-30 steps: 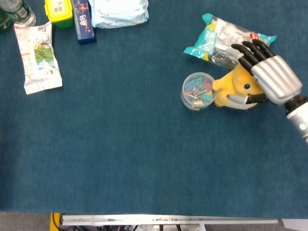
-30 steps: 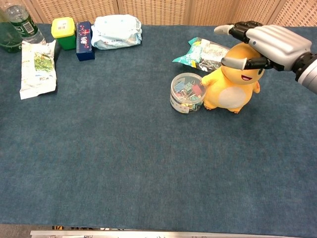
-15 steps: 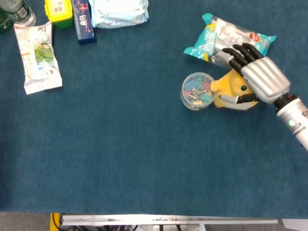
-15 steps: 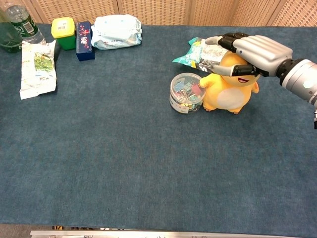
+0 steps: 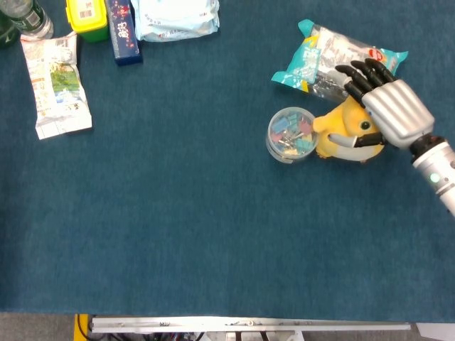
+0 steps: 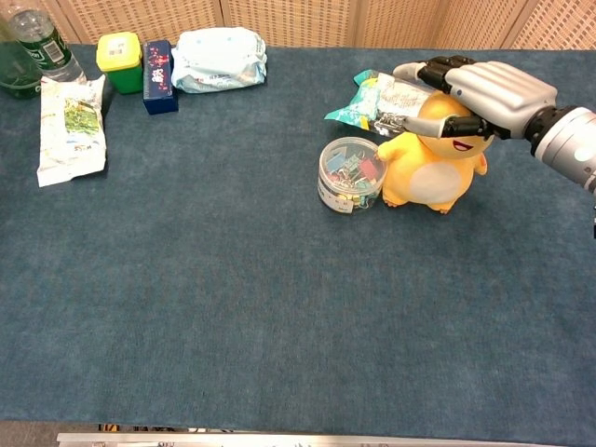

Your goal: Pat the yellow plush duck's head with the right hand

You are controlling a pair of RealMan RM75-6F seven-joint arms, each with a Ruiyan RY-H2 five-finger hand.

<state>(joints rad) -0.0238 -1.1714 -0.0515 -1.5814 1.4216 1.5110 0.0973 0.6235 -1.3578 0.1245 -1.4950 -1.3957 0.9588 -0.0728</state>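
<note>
The yellow plush duck (image 6: pixel 430 172) stands upright at the right of the blue table, its white belly facing the chest view. From the head view I see the duck (image 5: pixel 343 128) from above. My right hand (image 6: pixel 477 91) lies flat over the duck's head with fingers spread and palm down, resting on the top of the head; the thumb crosses in front of the duck's face. In the head view the right hand (image 5: pixel 387 106) covers the duck's right part. The left hand is not in either view.
A clear round tub of coloured clips (image 6: pixel 347 175) touches the duck's left side. A teal snack bag (image 6: pixel 380 101) lies just behind the duck. At the far left stand a bottle (image 6: pixel 41 41), a white packet (image 6: pixel 69 127), a yellow box (image 6: pixel 121 61), a blue box (image 6: pixel 159 63) and a wipes pack (image 6: pixel 220 58).
The right hand came down onto the duck's head half a second ago, pressing it lower, and has now lifted slightly and shifted back right; the duck stands taller again.
</note>
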